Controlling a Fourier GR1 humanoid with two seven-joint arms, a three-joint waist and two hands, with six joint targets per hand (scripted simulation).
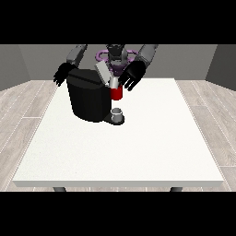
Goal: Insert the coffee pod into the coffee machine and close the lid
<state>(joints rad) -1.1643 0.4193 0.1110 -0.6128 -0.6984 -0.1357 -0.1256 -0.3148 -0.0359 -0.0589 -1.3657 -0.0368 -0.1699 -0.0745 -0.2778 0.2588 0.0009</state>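
A black coffee machine (87, 99) stands on the white table (124, 147) at the back left of centre. Its grey lid (103, 72) is tilted up and open. A red pod holder (116, 93) shows at the machine's front, above a small grey cup (118, 114) on the drip base. The hand at the view's right (131, 75) hovers just above and beside the red part with its fingers at a pale grey coffee pod. The hand at the view's left (62, 73) hangs behind the machine's far left corner, fingers spread. The coffee pod is visible just above the red holder.
The table's front and right parts lie bare and white. The robot's torso (116, 56) stands behind the machine. A wooden floor surrounds the table.
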